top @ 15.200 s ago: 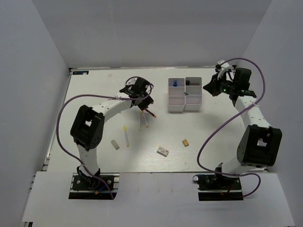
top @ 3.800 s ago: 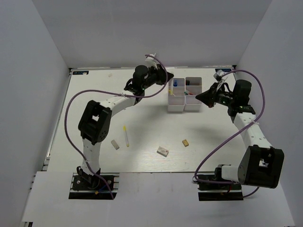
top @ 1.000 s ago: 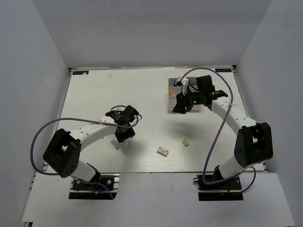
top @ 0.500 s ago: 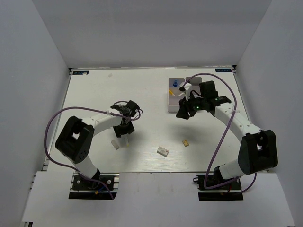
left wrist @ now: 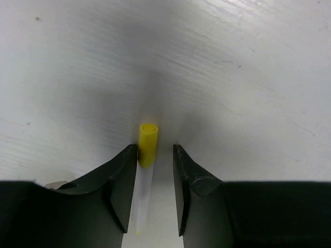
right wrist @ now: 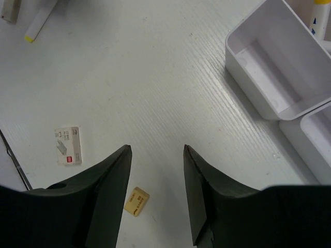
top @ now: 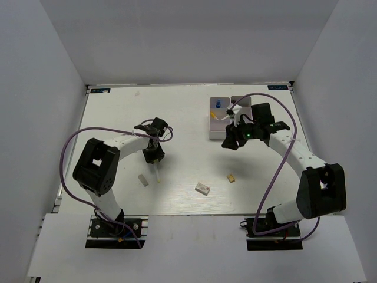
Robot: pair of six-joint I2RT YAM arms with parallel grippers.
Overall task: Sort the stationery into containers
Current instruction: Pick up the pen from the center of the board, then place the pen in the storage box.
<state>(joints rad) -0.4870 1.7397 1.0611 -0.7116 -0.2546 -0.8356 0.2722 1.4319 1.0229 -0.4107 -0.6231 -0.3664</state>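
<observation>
My left gripper [top: 154, 157] is down on the table over the yellow-capped pen [top: 157, 174]. In the left wrist view the pen [left wrist: 148, 144] lies between the fingers [left wrist: 124, 181]. Its cap touches the left one, and a gap shows at the right one, so the gripper [left wrist: 155, 150] is open. My right gripper [top: 228, 143] hangs open and empty in front of the white containers [top: 218, 130]. The tan eraser [right wrist: 136, 201] shows below the right gripper [right wrist: 156, 150]. A blue-capped bottle [top: 218, 104] stands in the far left bin.
A white eraser [top: 202, 188] and the tan eraser [top: 231, 177] lie near the front middle. A grey eraser [top: 142, 180] sits beside the pen. The near left bin [right wrist: 248, 77] holds nothing. Enclosure walls surround the table.
My left gripper slid farther from the bases toward the pen's cap end and its jaws narrowed around the pen. The right gripper drifted slightly right, staying open.
</observation>
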